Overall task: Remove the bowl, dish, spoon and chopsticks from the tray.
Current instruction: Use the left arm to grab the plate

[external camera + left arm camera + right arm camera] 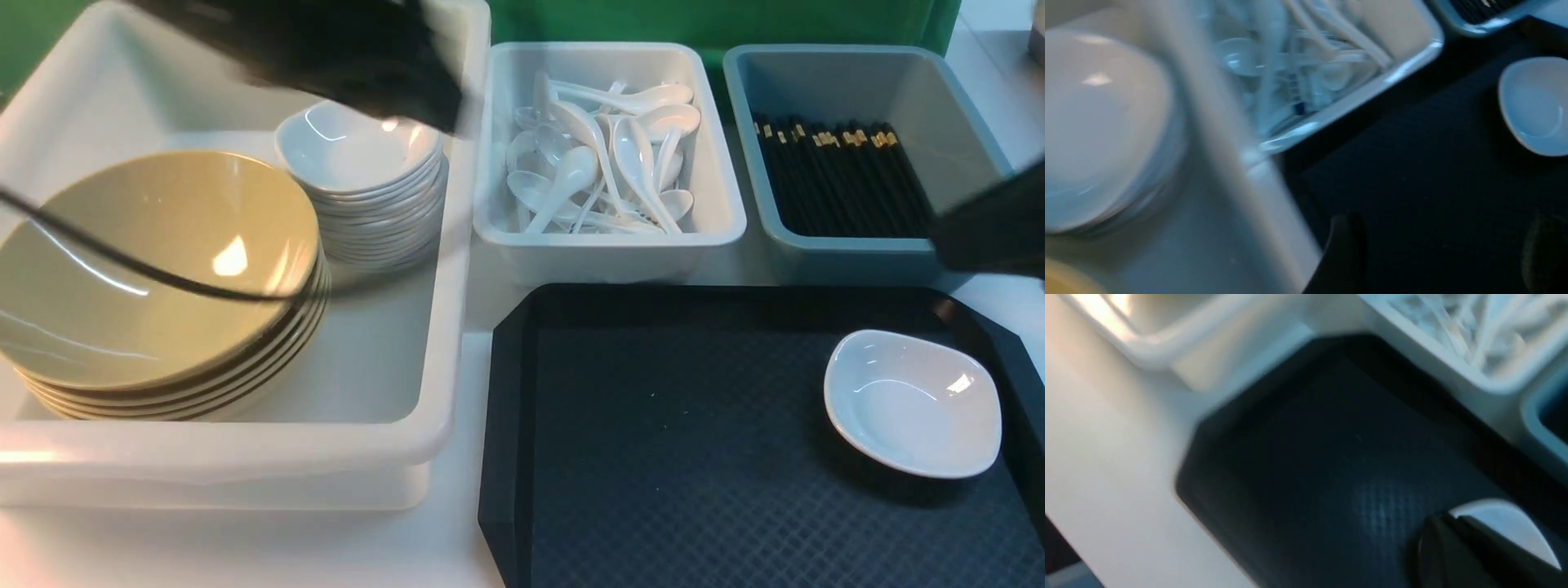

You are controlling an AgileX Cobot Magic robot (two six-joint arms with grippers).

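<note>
The black tray (669,457) carries only the small white dish (913,403), near its right rim. A yellow bowl (155,261) tops a stack in the big white tub (392,441), beside a stack of white dishes (363,163). Several white spoons (600,155) fill the middle tub, and black chopsticks (841,175) lie in the grey-blue tub. My left gripper (1443,253) is open and empty over the tray's left part; its blurred arm (343,49) crosses above the big tub. My right gripper (1443,517) is shut and empty, with the dish (1506,526) just beyond its tips.
The white spoon tub (608,253) and grey-blue tub (849,257) stand close behind the tray's far rim. The big tub's wall (1229,155) runs along the tray's left side. A black cable (122,261) hangs across the yellow bowls. Bare white table (245,547) lies at the front left.
</note>
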